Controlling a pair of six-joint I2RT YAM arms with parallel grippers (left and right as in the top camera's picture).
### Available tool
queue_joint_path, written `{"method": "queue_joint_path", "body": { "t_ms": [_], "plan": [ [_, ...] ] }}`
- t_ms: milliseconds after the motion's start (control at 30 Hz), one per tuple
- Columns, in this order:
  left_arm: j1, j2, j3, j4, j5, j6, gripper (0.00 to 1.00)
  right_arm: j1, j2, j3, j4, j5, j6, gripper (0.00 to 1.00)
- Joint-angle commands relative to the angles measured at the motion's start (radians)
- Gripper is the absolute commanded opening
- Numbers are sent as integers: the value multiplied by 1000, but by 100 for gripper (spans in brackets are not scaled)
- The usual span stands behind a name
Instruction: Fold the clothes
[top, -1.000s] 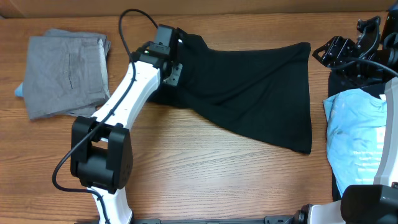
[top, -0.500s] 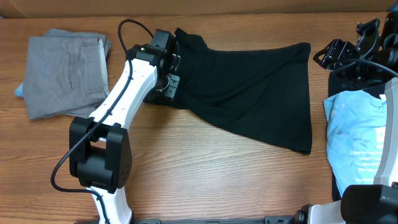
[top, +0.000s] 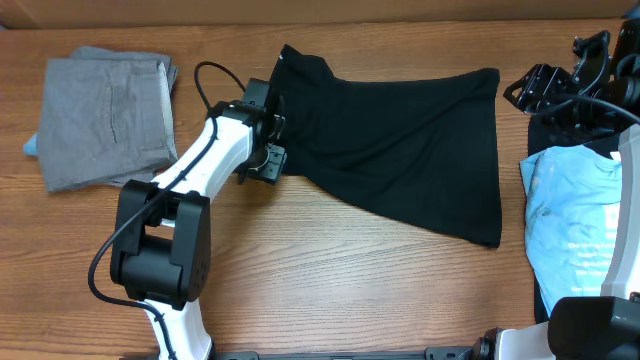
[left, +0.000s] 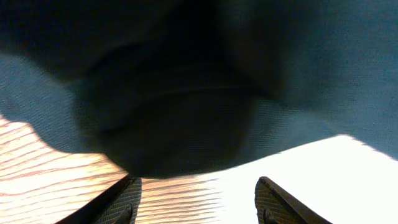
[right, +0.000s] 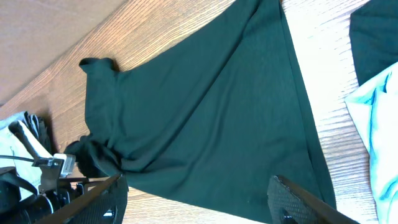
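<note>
A black T-shirt lies spread across the middle of the table, narrow and bunched at its left end and wide at its right. My left gripper is low at that bunched left edge, open. In the left wrist view its fingers stand apart over bare wood, with the dark fabric just ahead of them and nothing between them. My right gripper hangs at the far right, away from the shirt. It is open and looks down on the whole black shirt from above.
A folded grey shirt lies at the far left. A light blue shirt rests on dark cloth at the right edge, also visible in the right wrist view. Bare wood table runs along the front.
The left gripper has moved from the shirt's upper left part toward the front, down along its left edge. The shirt's upper left corner now shows. The right arm has stayed still.
</note>
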Motion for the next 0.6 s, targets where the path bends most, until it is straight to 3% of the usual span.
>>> {"method": "queue_joint_path", "body": {
  "t_ms": [0,100,300,567],
  "plan": [
    [26,-1,12,2,-47,-8,60,5,-1,2,2,5,-9,75],
    [46,-1,17,18,-40,-9,59,5,0,2,5,5,-8,75],
    [53,0,14,67,148,18,50,5,0,2,6,6,-8,75],
    [40,0,3,78,197,20,27,5,0,2,6,6,-9,76]
  ]
}}
